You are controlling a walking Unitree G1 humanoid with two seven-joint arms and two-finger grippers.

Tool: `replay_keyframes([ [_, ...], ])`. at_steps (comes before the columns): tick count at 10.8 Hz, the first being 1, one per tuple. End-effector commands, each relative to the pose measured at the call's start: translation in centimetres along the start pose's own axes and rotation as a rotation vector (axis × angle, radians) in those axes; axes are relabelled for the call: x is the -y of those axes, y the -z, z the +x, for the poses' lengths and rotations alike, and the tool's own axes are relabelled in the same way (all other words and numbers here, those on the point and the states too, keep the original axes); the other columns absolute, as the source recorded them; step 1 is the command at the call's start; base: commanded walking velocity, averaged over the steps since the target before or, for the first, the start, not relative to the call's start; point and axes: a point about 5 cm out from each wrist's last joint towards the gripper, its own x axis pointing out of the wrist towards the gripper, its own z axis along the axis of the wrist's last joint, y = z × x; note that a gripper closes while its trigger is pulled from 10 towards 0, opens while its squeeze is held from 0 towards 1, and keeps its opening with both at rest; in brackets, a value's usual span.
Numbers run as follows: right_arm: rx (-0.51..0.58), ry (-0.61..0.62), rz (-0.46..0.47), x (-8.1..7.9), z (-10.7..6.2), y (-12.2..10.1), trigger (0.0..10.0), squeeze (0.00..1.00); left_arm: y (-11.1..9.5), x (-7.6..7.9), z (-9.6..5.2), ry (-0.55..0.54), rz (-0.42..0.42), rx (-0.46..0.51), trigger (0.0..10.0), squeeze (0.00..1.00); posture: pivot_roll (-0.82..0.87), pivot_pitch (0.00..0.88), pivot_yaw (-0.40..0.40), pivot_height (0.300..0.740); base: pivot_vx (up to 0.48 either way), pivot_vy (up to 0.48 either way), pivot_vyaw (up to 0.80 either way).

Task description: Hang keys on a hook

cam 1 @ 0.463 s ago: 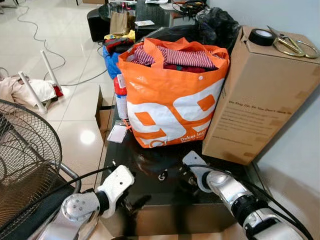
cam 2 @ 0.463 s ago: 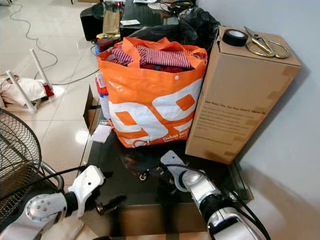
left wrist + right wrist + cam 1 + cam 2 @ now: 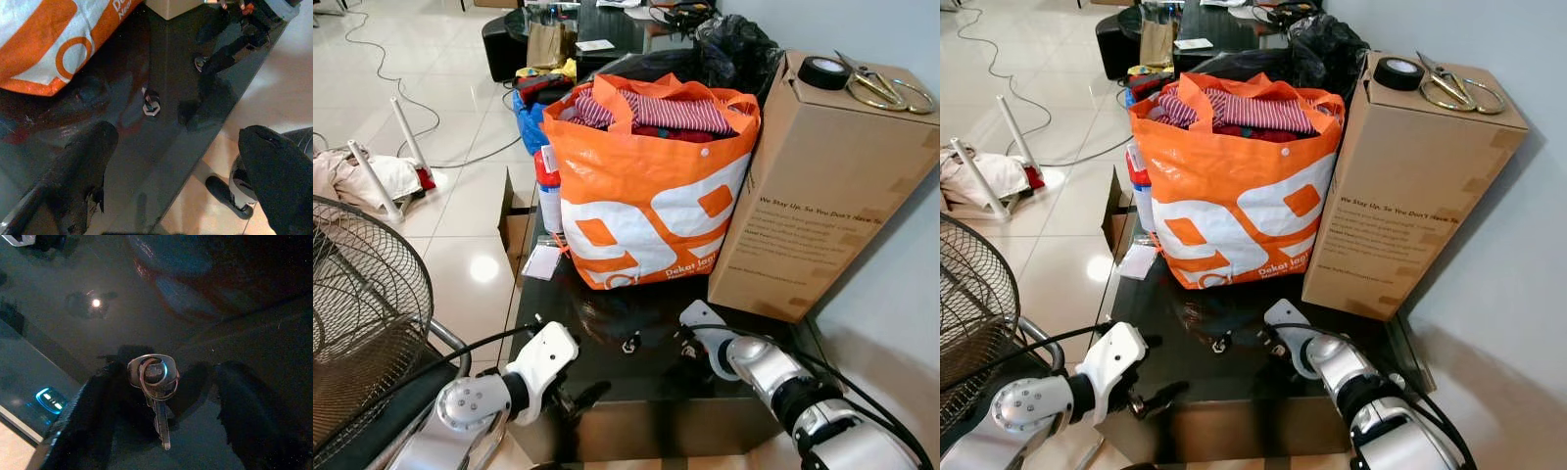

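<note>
Glossy black tabletop (image 3: pixel 646 377) sits in front of you, with white tiled floor (image 3: pixel 460 88) beyond it and a wire fan guard (image 3: pixel 362 294) at your left. On the table stand an orange-and-white shopping bag (image 3: pixel 651 191) stuffed with striped cloth and, just beside it on the right, a tall cardboard box (image 3: pixel 832 186) carrying a roll of black tape (image 3: pixel 824 71) and a pair of scissors (image 3: pixel 886 90).

Your keys (image 3: pixel 155 382) lie flat on the dark glass near the front of the table — a small ring with one key blade pointing toward the right wrist camera. They show in the head view as a small glint (image 3: pixel 630 345) right at your right gripper's fingers.

Your right gripper (image 3: pixel 161 416) is down at the table with its two fingers spread apart, one on either side of the keys, not touching them. Your left gripper (image 3: pixel 181 161) hovers at the table's front edge, fingers wide apart and holding nothing.
</note>
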Motion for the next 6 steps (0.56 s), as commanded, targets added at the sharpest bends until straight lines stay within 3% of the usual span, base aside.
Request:
replay_keyframes([
  [1,-0.01,0.02,0.019,0.6,-0.2,0.3,0.0,0.0,-0.3,-0.1,0.1,-0.001,0.007,0.005,10.0,0.08,-0.11,0.0,-0.045,0.74,0.0,0.0,0.0],
  [6,-0.044,0.038,0.032,0.6,-0.1,1.4,0.0,0.0,-0.3,-0.1,0.2,-0.003,0.004,0.004,10.0,0.09,-0.11,0.0,-0.048,0.74,0.0,0.0,0.0],
])
